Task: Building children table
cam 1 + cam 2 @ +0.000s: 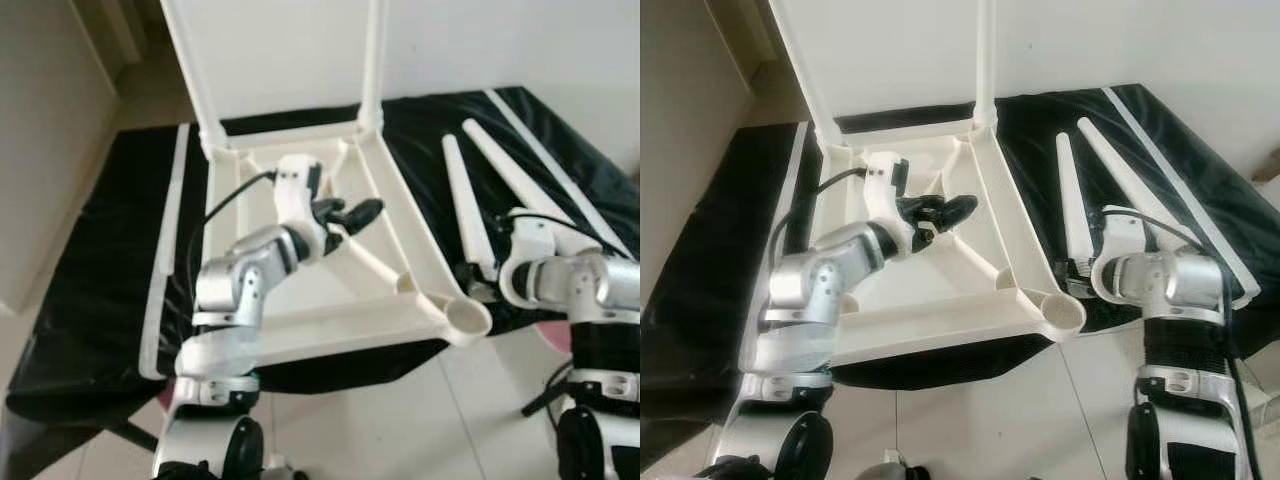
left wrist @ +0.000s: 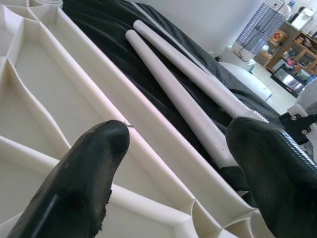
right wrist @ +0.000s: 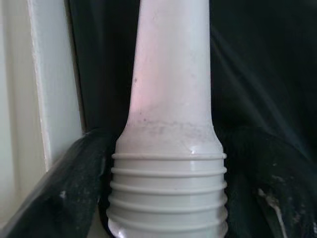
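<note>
I see left gripper [image 1: 352, 213] spread over upturned white tabletop [image 1: 400, 225] on black sheet [image 1: 90, 260]. Right gripper [image 3: 163, 198] open around threaded end of table leg [image 3: 168, 99] beside tabletop. No readable writing.

The scene is lit brightly and evenly, with soft daylight. The white wall [image 1: 300, 50] behind is nearly washed out in both eye views, which are slightly soft and hazy. A sheen is seen on the black cover [image 1: 90, 280]. In the left wrist view the black fingers [image 2: 84, 183] are fairly sharp at close range. The right wrist view is dimmer, with a faint pink cast on the white leg [image 3: 171, 99].
</note>
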Available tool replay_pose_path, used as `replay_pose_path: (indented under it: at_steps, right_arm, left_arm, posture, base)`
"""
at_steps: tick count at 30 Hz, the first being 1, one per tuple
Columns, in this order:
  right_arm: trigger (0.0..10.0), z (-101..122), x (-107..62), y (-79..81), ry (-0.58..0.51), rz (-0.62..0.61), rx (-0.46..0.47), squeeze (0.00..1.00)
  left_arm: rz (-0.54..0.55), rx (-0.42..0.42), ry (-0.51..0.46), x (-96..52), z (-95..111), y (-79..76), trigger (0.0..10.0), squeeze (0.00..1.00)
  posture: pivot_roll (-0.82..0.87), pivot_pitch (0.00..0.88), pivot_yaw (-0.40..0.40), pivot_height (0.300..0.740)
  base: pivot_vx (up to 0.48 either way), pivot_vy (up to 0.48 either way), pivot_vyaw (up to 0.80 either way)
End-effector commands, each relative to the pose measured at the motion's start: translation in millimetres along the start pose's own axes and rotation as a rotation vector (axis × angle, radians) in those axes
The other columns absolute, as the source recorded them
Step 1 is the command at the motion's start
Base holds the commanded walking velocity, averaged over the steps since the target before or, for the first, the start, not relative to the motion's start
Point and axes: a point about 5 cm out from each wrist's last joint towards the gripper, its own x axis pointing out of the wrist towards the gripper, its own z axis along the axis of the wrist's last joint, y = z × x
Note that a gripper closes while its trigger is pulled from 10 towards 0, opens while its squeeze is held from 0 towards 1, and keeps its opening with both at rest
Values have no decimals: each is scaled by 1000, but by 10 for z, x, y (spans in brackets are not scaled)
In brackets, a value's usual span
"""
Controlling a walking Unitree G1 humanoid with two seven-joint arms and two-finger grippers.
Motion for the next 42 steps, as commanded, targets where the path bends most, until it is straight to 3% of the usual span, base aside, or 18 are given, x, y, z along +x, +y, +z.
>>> replay_pose_path:
  at_steps: [1,2,3,6,7,13,21,33,42]
  right_arm:
    - [10000,59,-24,74,-12,38,-16,1000]
    - [10000,101,-34,58,-34,34,-8,1000]
    - [10000,143,-41,43,-51,34,7,231]
    - [10000,183,-50,34,-63,28,13,231]
    - [10000,313,-68,45,-105,49,51,0]
    - [10000,402,-75,49,-112,52,78,0]
    - [10000,541,104,86,-154,-22,127,0]
    - [10000,533,303,206,-88,-41,186,0]
    - [10000,489,420,228,-23,-98,164,0]
  left_arm:
    - [-7,0,5,8,29,-15,10000,0]
    - [-7,-1,6,9,30,-15,10000,0]
    - [-6,-2,7,8,31,-12,10000,0]
    - [-5,-3,8,7,34,-9,10000,0]
    - [-5,-4,11,3,42,-4,10000,0]
    - [-6,-4,14,4,47,-5,10000,0]
    - [-14,3,38,-7,37,-27,10000,0]
    - [-1,-29,72,-71,-65,-67,10000,0]
    - [22,-56,83,-125,-106,-68,10000,0]
  posture:
    - [-31,0,32,740]
    - [-31,0,32,740]
    - [-30,0,34,740]
    - [-29,0,35,740]
    - [-27,0,44,740]
    - [-28,0,47,740]
    - [-15,20,73,740]
    - [13,81,81,740]
    - [27,110,76,740]
  base:
    - [0,0,0]
    - [0,0,0]
    - [0,0,0]
    - [0,0,0]
    - [0,0,0]
    - [0,0,0]
    - [0,0,0]
    - [0,0,0]
    - [0,0,0]
